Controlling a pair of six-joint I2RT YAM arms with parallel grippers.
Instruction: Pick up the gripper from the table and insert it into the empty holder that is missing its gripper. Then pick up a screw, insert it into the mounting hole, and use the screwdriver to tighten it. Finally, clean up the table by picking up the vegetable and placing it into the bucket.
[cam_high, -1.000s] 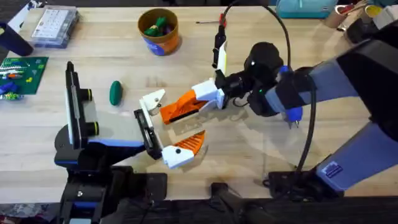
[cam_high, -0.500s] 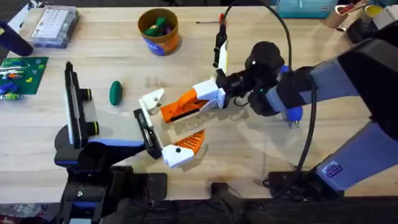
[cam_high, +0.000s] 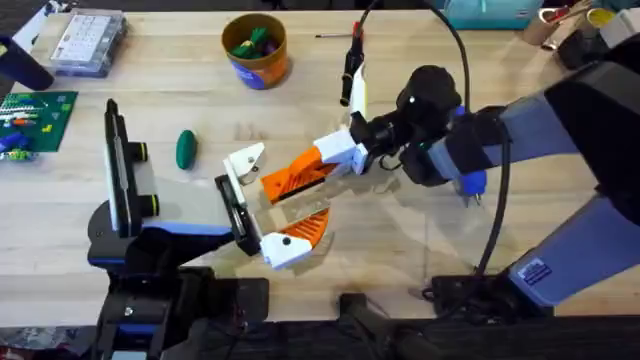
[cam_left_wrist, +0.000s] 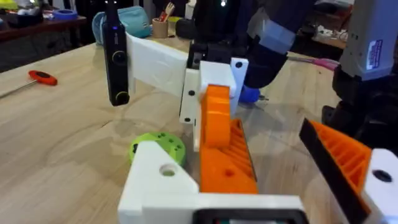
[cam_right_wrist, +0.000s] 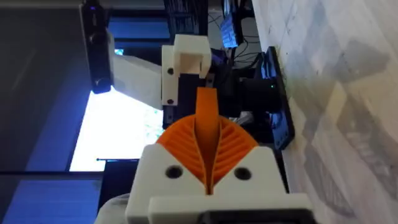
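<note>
My right gripper (cam_high: 345, 150) is shut on the gripper (cam_high: 300, 170), the orange ribbed finger, and holds it low over the table. Its orange tip sits close beside the empty white holder (cam_high: 243, 160) on the black rail (cam_high: 234, 210) of my left gripper (cam_high: 265, 205). I cannot tell if they touch. In the left wrist view the gripper (cam_left_wrist: 219, 134) lies just behind the holder (cam_left_wrist: 161, 180). The green vegetable (cam_high: 186, 148) lies left of the rail. At the back stand the bucket (cam_high: 255, 48) and the red-handled screwdriver (cam_high: 356, 33). The screw is out of view.
A fixed orange finger (cam_high: 298, 238) sits at the rail's near end. A clear parts box (cam_high: 90, 40) and a green board (cam_high: 38, 115) are at the far left. A lime round piece (cam_left_wrist: 158, 146) lies on the table by the holder. Bare wood lies behind the right arm.
The right gripper and the orange finger it holds have shifted very slightly to the right. The left arm, vegetable and bucket have not moved.
</note>
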